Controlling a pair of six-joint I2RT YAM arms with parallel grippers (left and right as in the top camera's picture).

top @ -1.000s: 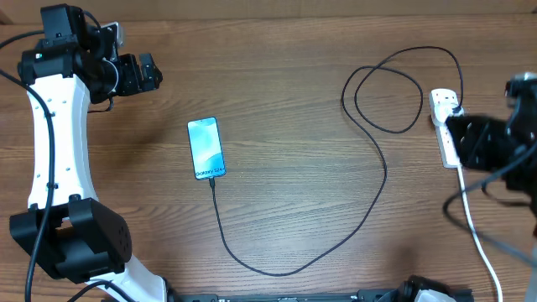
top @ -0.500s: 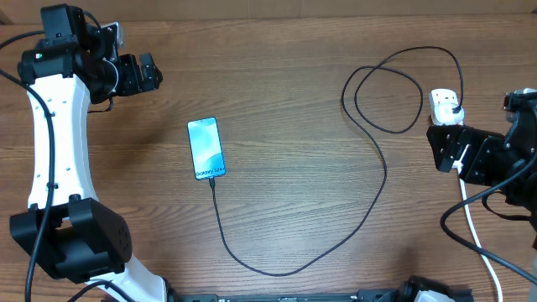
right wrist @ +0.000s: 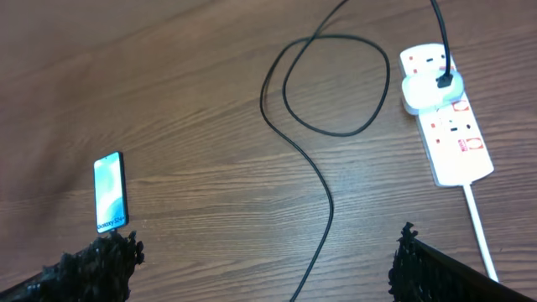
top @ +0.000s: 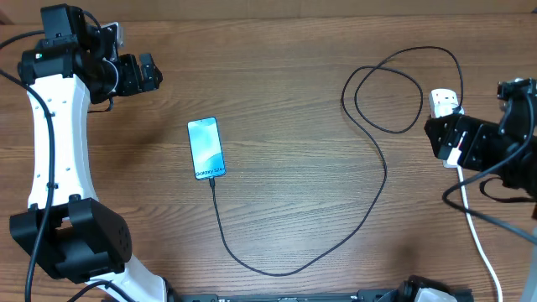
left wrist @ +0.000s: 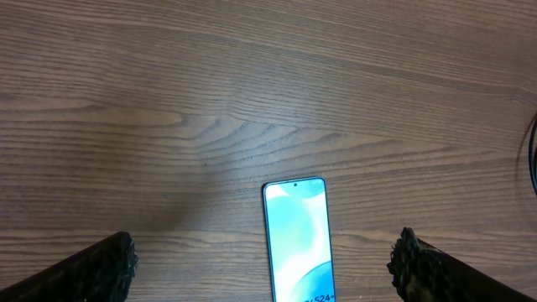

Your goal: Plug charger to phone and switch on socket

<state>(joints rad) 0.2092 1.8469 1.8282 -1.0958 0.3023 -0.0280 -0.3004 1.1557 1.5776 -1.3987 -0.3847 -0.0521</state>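
The phone [top: 205, 148] lies flat with its blue screen lit, left of the table's middle; it also shows as the phone [left wrist: 298, 243] and the phone [right wrist: 109, 191]. The charger cable [top: 382, 180] runs from the phone's lower edge, curves right and loops up to its plug [right wrist: 428, 88], which sits in the white socket strip [right wrist: 449, 134]. The socket [top: 438, 99] is partly hidden under my right gripper [top: 445, 141]. That right gripper [right wrist: 264, 252] stands open and raised, holding nothing. At the far left, my left gripper [top: 155, 74] is open; in its wrist view the left gripper [left wrist: 264, 256] hangs above the phone.
The socket's white cord [top: 474, 235] trails to the near right edge. Dark arm cables [top: 503, 180] hang by the right arm. The left arm's white link [top: 54, 143] stands along the left side. The wood table [top: 294, 92] has nothing else on it.
My right gripper has opened wide from a narrower stance and barely moved over the socket strip. The left arm, phone and cable have not moved.
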